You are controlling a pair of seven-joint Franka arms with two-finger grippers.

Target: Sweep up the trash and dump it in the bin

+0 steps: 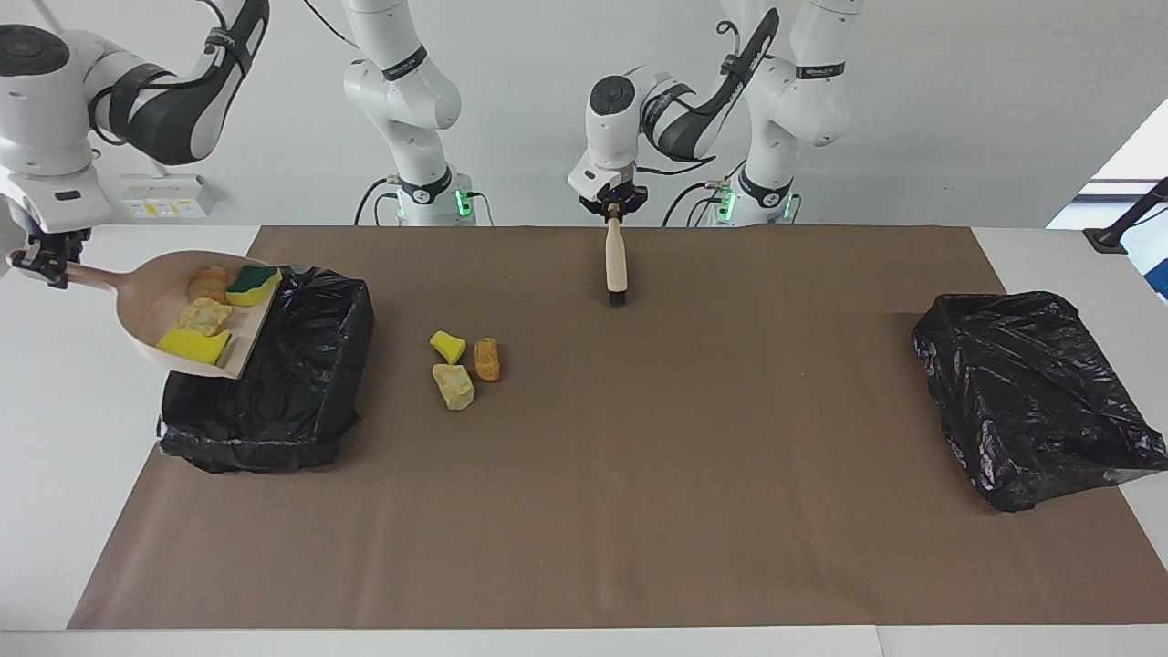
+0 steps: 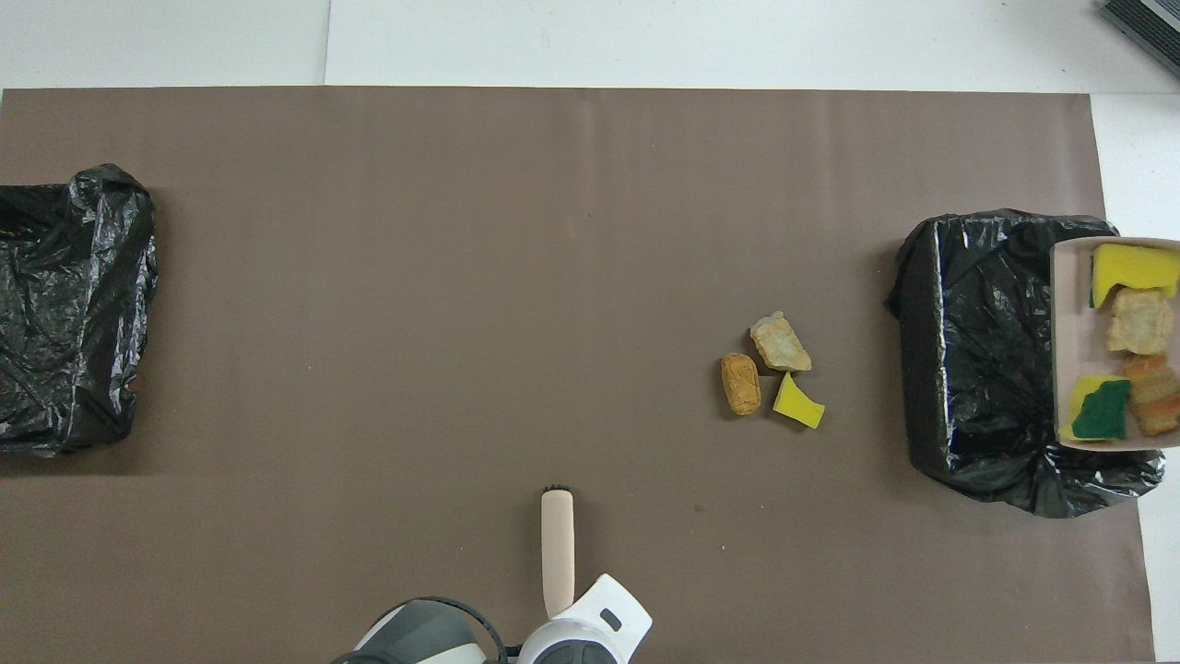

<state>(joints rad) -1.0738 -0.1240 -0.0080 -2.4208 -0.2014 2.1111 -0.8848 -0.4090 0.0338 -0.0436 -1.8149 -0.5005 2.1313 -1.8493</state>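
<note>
1. Brown mat (image 1: 639, 474) covers a white table; one black-lined bin (image 1: 274, 392) sits at the right arm's end, a second black bag (image 1: 1031, 392) at the left arm's end.
2. Step in hand, by my read: dumping the loaded dustpan (image 1: 155, 301) into the bin. Pan hangs over the bin's outer edge, partly out past the rim, roughly level.
3. To do it well: bring the pan mouth over the bin's open middle first, then tip the lip down so scraps slide in and don't land on the table.
4. Four scraps of trash ride in the pan: yellow sponge (image 1: 193, 346), tan chunk (image 1: 204, 316), green-topped sponge (image 1: 254, 284), orange-brown chunk (image 1: 208, 282).
5. Three scraps lie on the mat beside the bin: yellow piece (image 1: 447, 346), tan chunk (image 1: 453, 386), orange-brown chunk (image 1: 487, 359). Another sweep needed.
6. Right gripper (image 1: 41, 265) is clamped on the dustpan handle, held up off the table's end.
7. Left gripper (image 1: 614, 212) is clamped on the brush (image 1: 616, 260), which hangs bristles-down over the mat close to the robots; this arm waits.
</note>
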